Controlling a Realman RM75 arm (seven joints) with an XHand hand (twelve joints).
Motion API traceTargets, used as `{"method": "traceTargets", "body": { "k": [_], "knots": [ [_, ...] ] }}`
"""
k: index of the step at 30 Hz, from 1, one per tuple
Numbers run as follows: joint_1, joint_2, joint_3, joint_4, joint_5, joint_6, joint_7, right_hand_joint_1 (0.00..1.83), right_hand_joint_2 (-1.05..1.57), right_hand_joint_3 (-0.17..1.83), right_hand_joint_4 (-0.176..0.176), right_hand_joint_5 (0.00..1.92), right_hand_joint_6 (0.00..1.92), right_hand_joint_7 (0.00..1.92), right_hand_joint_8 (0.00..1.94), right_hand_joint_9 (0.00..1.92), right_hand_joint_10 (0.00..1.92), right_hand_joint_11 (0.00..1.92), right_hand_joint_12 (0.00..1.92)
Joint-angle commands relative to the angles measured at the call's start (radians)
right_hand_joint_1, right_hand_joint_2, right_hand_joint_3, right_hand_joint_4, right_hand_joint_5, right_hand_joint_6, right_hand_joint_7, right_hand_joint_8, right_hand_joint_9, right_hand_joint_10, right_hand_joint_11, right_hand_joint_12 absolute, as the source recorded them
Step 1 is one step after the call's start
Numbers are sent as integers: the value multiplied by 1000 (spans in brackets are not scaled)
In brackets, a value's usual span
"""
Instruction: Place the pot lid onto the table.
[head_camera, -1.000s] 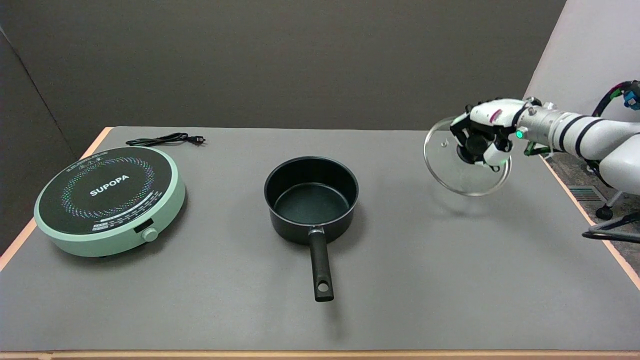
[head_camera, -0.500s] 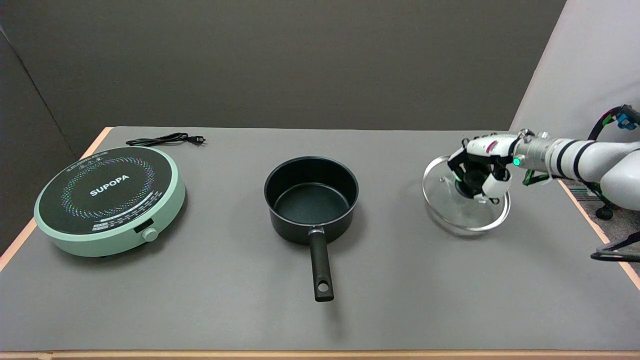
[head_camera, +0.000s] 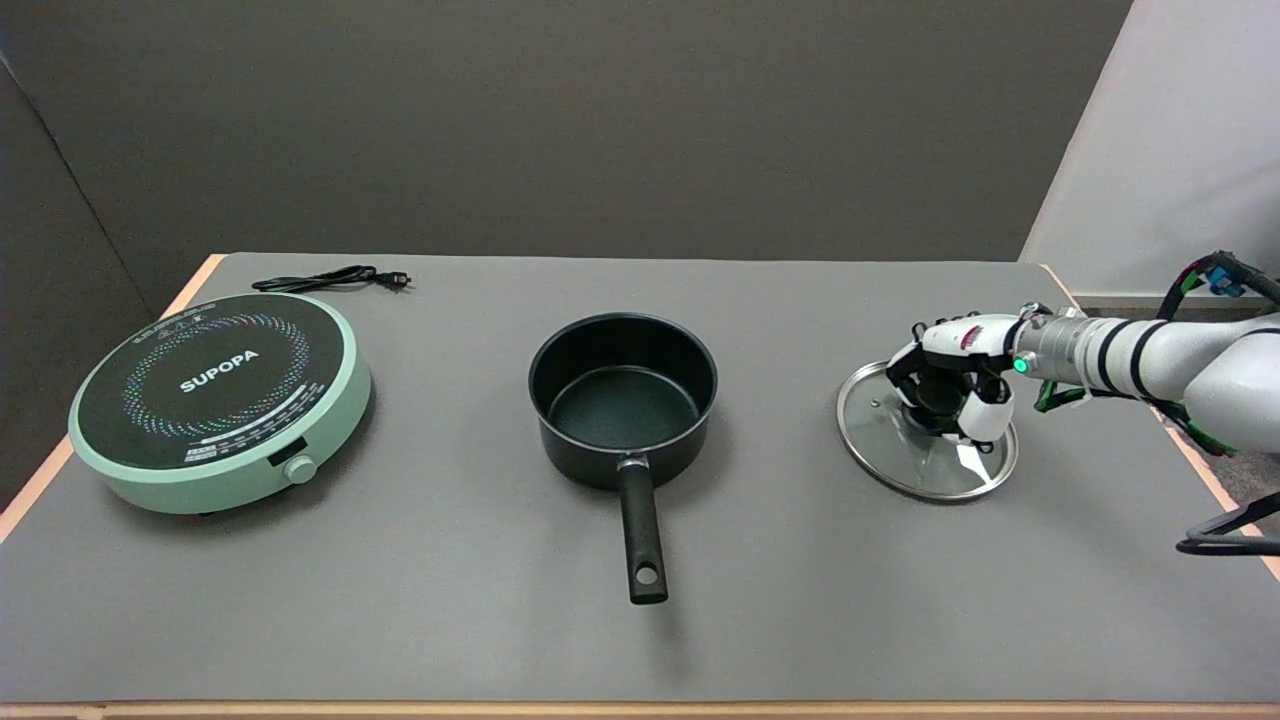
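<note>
Lowered from a tilted hover, the lid (head_camera: 925, 445) now lies flat on the table (head_camera: 800, 600) right of the pot (head_camera: 622, 398), the right hand (head_camera: 950, 385) still clasping its knob, so only the release seems left.

High near-side view across the table (head_camera: 420, 620)

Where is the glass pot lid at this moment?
In the head view, the pot lid lies on the grey table at the picture's right, right of the black pot, with the right hand gripping its knob.
</note>
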Motion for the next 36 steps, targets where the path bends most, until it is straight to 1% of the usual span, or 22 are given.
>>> {"method": "traceTargets", "body": {
  "k": [1,2,3,4,5,6,7,8,9,10,11,12,13,14,17,19,24,29,32,36],
  "knots": [
    [-8,-35,-37,13,15,-12,-88,1340,938,494,176,565,1346,843,1340,764,1622,631,1303],
    [-6,-35,-33,12,15,-16,-95,1114,737,804,176,646,928,860,877,802,1396,541,1291],
    [-1,-35,-30,10,15,-17,-99,1005,669,888,176,660,624,849,605,811,1133,524,1163],
    [1,-36,-27,10,13,-17,-99,931,639,904,176,572,354,776,391,785,839,507,932],
    [5,-38,-24,11,3,-20,-100,804,562,944,164,418,187,620,237,698,548,437,710],
    [7,-38,-23,11,-9,-21,-100,677,476,965,145,305,145,473,177,586,358,368,609],
    [7,-38,-21,9,-18,-23,-100,618,430,947,135,238,142,376,162,496,276,339,564],
    [10,-38,-21,8,-31,-26,-100,562,404,927,132,186,148,283,171,390,252,305,546],
    [13,-38,-21,6,-38,-28,-100,465,382,917,127,113,138,160,200,195,330,217,589],
    [20,-40,-21,5,-47,-31,-100,500,310,842,120,93,112,132,115,189,193,235,526],
    [27,-40,-20,4,-53,-31,-100,474,308,799,116,35,131,80,128,138,177,220,502],
    [31,-41,-18,3,-54,-31,-100,451,294,761,107,3,64,10,138,77,176,190,503],
    [38,-41,-10,2,-61,-33,-100,450,292,737,103,-1,23,-1,112,56,173,182,495],
    [41,-41,3,-2,-72,-34,-100,446,272,767,95,-1,3,-1,74,34,197,148,553],
    [41,-44,63,-21,-107,-51,-100,429,245,757,84,-1,-1,-1,11,11,199,132,566],
    [41,-50,101,-34,-131,-52,-100,423,283,640,84,-1,-1,-1,-1,7,186,169,475],
    [38,-59,171,-58,-198,-30,-99,423,281,594,78,-1,-1,-1,-1,-1,129,151,458],
    [44,-68,244,-83,-323,12,-96,417,280,582,74,-1,-1,-1,-1,-1,105,145,454],
    [46,-70,293,-83,-321,43,-97,407,281,581,69,-1,-1,-1,-1,-1,103,140,455],
    [49,-79,333,-83,-321,129,-89,388,281,581,63,-1,-1,-1,-1,-1,102,135,459]
  ]
}}
